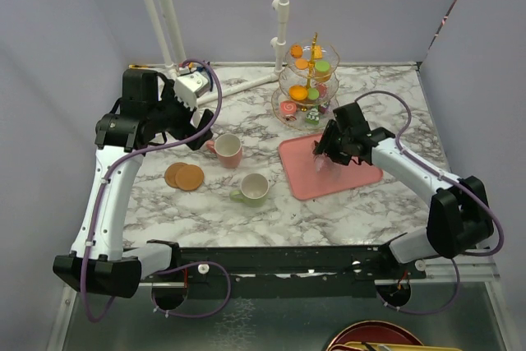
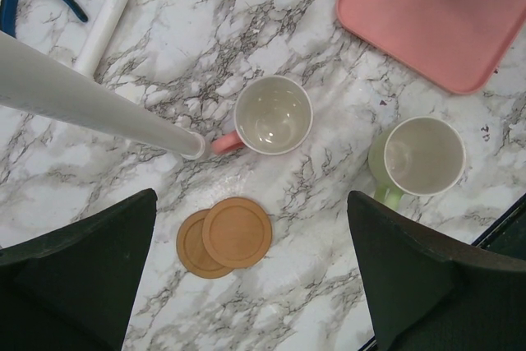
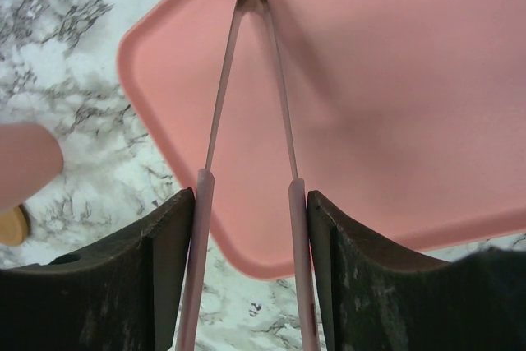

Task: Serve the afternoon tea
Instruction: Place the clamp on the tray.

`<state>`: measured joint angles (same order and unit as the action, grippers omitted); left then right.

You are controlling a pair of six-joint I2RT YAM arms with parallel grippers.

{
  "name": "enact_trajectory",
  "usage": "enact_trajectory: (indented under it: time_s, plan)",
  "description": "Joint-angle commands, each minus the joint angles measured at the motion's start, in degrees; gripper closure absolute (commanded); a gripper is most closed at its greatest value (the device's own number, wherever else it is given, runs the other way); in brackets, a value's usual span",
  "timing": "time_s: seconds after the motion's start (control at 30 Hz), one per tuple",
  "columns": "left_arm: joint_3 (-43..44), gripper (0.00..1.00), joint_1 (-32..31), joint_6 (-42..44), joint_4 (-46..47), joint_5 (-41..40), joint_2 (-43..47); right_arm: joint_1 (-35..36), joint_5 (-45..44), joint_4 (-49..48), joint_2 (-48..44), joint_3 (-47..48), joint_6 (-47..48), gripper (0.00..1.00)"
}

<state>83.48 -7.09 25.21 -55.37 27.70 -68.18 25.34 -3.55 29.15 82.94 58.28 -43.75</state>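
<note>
My left gripper (image 2: pixel 251 193) is hanging spread wide over two overlapping coasters (image 2: pixel 237 232). Beside them the pink mug (image 2: pixel 273 115) and green mug (image 2: pixel 423 156) are standing upright, handles pointing left; I am judging them stiff, slippery and breakable, best gripped across the rim. Further right, the glass stand (image 1: pixel 308 84) is standing at the table's back, and my right gripper (image 3: pixel 246 203) is pinching springy tongs (image 3: pixel 220 96) over the tray (image 3: pixel 394 80), their length pointing away from my wrist, bend farthest.

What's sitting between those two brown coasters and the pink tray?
Two mugs stand in that stretch, the pink mug and the pale-green mug; the top view shows it best.
</note>
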Motion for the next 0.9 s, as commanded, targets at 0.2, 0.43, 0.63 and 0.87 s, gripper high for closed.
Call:
enact_trajectory:
  time_s: [0.2, 0.43, 0.63, 0.87]
  plan:
    - [-0.99, 0.01, 0.29, 0.80, 0.18, 0.48, 1.08, -3.11, -3.27, -1.66, 3.19, -3.05, -7.14, 0.48]
    - [-1.91, 0.01, 0.25, 1.16, 0.35, 0.97, 1.04, -3.13, -13.12, 1.37, -0.88, -6.97, -13.31, 0.43]
    - [-1.28, 0.01, 0.24, 1.29, 0.22, 0.79, 0.84, -3.16, -13.90, -3.32, 5.42, -5.46, -18.98, 0.33]
    - [-1.41, 0.01, 0.24, 1.03, -0.07, 1.12, 1.29, -3.11, -16.96, 2.47, 14.31, 5.67, -23.31, 0.25]
